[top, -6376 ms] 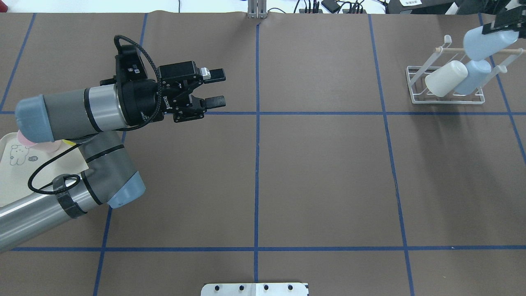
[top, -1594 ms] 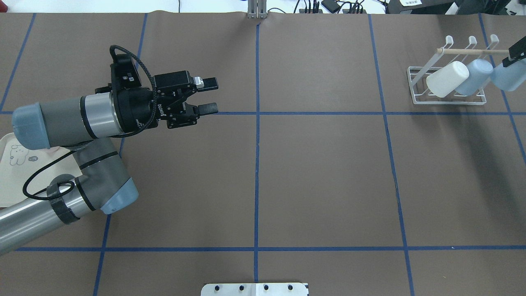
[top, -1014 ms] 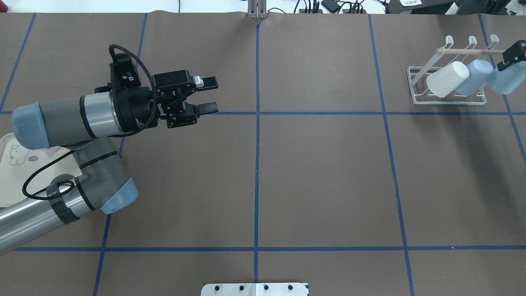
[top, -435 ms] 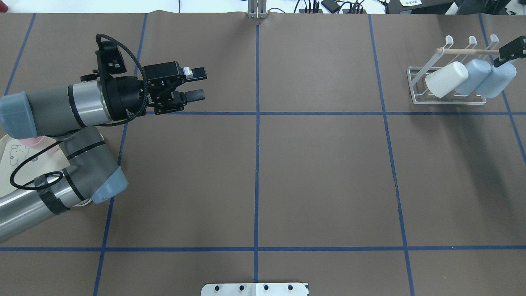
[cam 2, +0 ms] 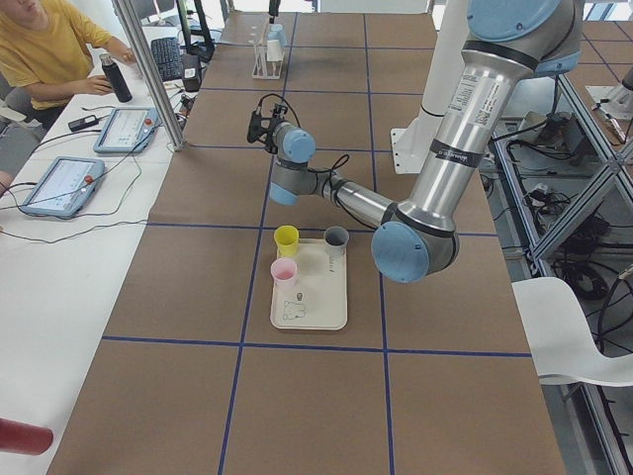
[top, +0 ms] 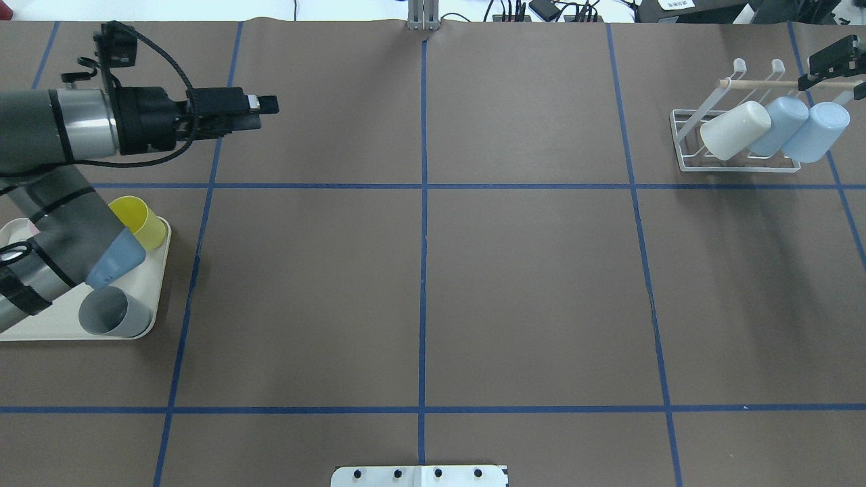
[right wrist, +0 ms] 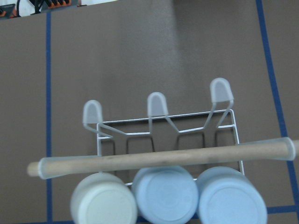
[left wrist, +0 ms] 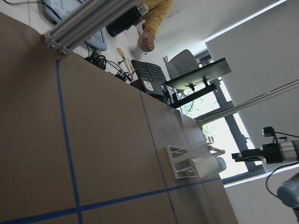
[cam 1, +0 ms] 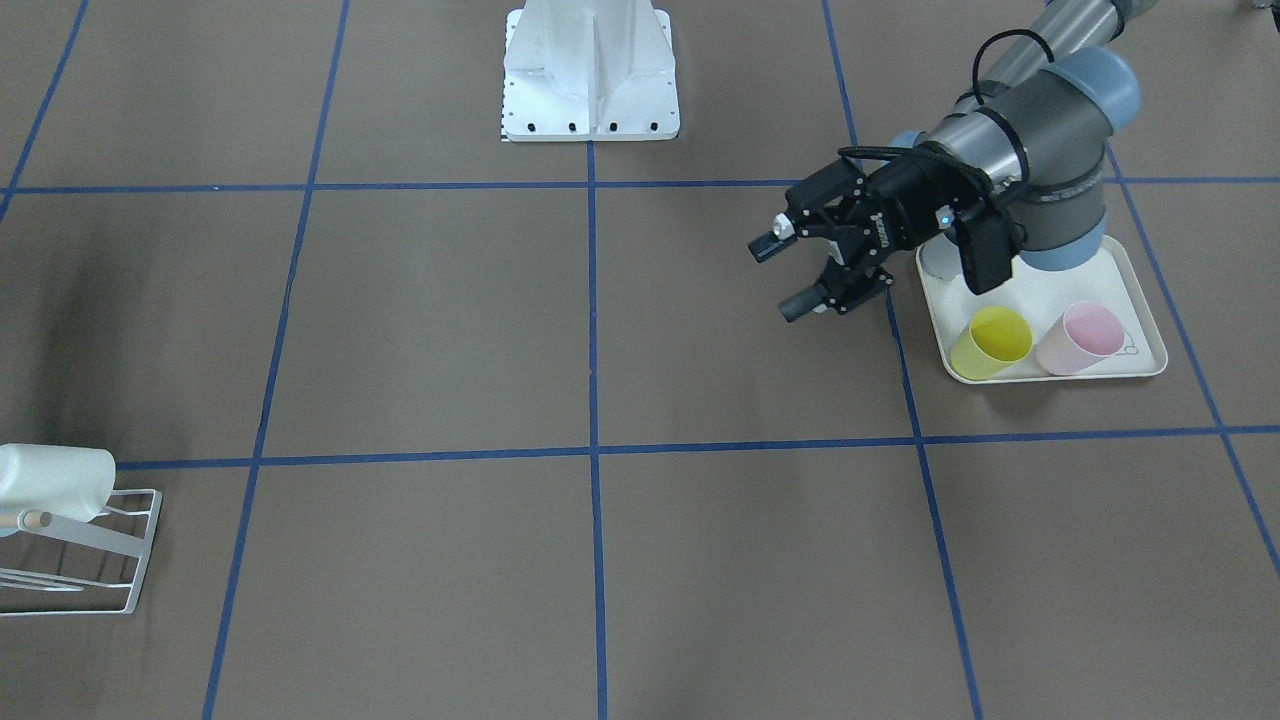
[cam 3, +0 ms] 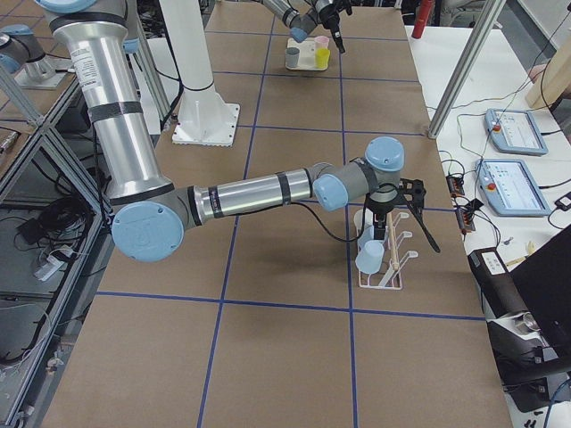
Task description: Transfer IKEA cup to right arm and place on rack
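Far L: tray [top: 157, 281] w/ yellow cup [top: 139, 220], grey cup [top: 111, 312], pink cup [cam 1: 1082, 336], all upright, mouths up. L gripper [cam 1: 782, 278] hangs just beyond tray over bare table, fingers spread wide, empty. Far R: rack [top: 737, 167] carries white cup [top: 734, 130], mid blue cup [top: 778, 125] and outermost IKEA cup [top: 820, 132], all tilted, bases up. R gripper [top: 833, 65] sits above IKEA cup by the dowel [top: 764, 84], apart from it, fingers look parted, holding nothing. Placing looks done. For your next grab, tray cups lie base-ward of L gripper, axes vertical; L arm is far nearer.
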`<state>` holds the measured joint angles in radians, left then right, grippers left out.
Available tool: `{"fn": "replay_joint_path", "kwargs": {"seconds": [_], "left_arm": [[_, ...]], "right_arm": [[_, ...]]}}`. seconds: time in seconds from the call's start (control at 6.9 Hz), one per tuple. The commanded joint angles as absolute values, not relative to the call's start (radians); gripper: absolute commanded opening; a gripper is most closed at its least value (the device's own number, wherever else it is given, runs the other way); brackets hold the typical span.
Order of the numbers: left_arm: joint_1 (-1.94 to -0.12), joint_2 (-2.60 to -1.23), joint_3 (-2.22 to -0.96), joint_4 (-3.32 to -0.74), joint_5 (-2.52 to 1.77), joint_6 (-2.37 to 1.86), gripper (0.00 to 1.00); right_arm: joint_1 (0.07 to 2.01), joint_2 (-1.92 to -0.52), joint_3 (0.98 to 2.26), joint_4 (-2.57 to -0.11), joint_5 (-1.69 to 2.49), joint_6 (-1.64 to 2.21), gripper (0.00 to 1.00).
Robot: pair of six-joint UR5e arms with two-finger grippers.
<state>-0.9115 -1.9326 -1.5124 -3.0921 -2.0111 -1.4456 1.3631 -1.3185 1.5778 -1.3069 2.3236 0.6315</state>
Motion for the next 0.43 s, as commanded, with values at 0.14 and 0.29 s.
{"fn": "replay_joint_path", "kwargs": {"seconds": [0.14, 0.29], "left_arm": [[-1.105, -1.837, -1.519, -2.861, -2.043, -1.008, 0.89], [-1.153, -1.823, -1.523, -2.752, -2.045, -0.833, 0.89]], "right_arm": [[1.266, -1.368, 1.742, -1.305, 2.315, 0.834, 0.99], [1.241, -1.368, 1.755, -1.305, 2.315, 0.869, 0.99]]}}
